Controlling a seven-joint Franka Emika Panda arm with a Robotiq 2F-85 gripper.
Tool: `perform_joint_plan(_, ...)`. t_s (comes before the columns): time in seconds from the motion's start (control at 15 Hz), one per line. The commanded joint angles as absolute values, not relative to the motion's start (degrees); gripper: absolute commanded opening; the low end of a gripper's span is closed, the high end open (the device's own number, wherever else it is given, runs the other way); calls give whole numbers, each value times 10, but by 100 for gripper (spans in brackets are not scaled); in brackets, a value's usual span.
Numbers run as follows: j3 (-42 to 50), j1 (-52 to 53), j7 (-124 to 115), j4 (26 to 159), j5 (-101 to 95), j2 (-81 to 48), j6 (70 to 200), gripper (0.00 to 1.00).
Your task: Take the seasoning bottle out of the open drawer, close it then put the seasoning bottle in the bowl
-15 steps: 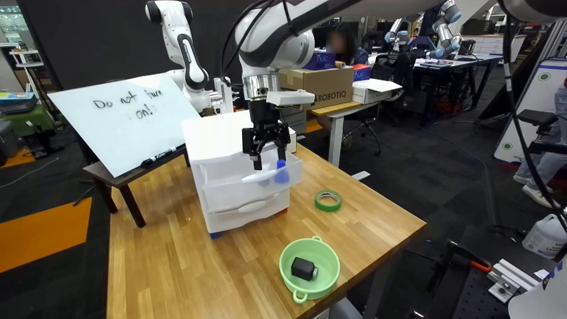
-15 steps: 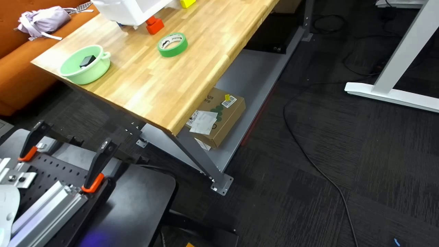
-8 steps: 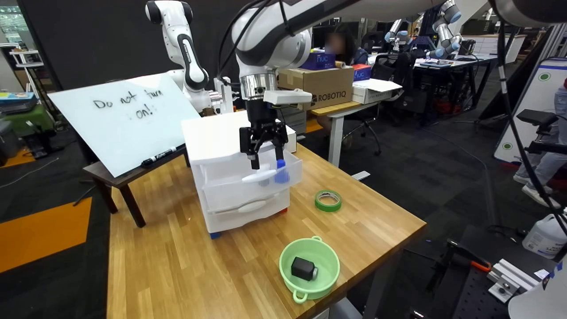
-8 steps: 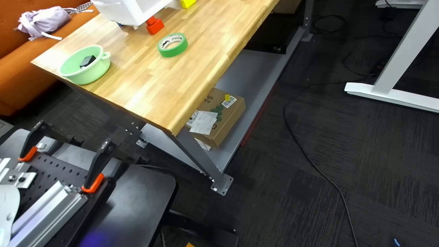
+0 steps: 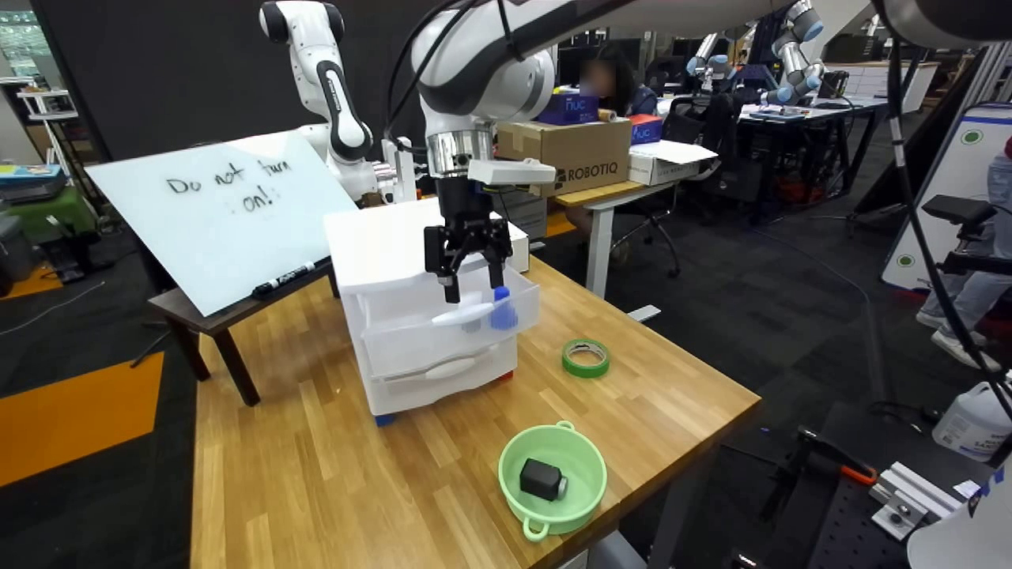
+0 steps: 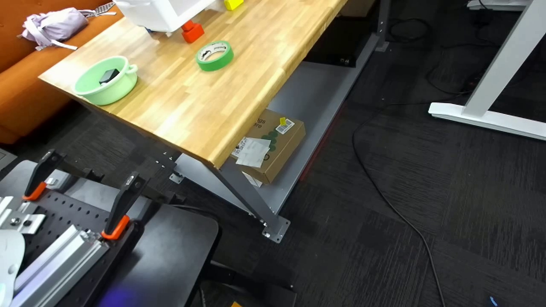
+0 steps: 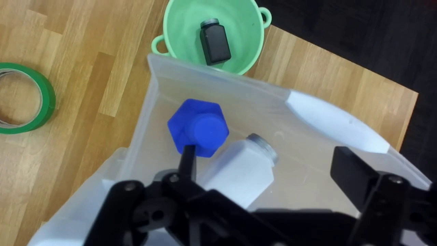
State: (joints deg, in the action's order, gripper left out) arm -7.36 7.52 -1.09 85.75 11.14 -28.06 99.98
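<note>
Seasoning bottle (image 7: 240,174) in drawer (image 7: 304,162), apparently lying; jaws spread; black bottle (image 7: 216,45) in bowl (image 7: 184,20).

Wooden table (image 5: 292,474) with lime-green bowl (image 5: 585,472); green tape roll (image 5: 585,371); white chest (image 5: 383,249), coloured blocks (image 6: 193,33) at its base; yellow block (image 6: 233,4).

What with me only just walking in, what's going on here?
A robot arm seems to be after the white seasoning bottle, which lies on its side in the open drawer beside a blue object. The arm's gripper hangs open over the drawer, holding nothing. The green bowl on the table, where the bottle should end up, has a black bottle in it. The white one isn't out yet, nor the drawer shut.
</note>
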Motion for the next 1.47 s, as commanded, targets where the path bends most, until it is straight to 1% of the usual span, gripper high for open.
perform_joint_plan(0.0,-78,67,-2,871,138,-271,992,100)
perform_joint_plan(1.13,-74,72,-5,882,132,-254,987,100)
perform_joint_plan(1.4,-75,70,-3,891,139,-250,1005,100)
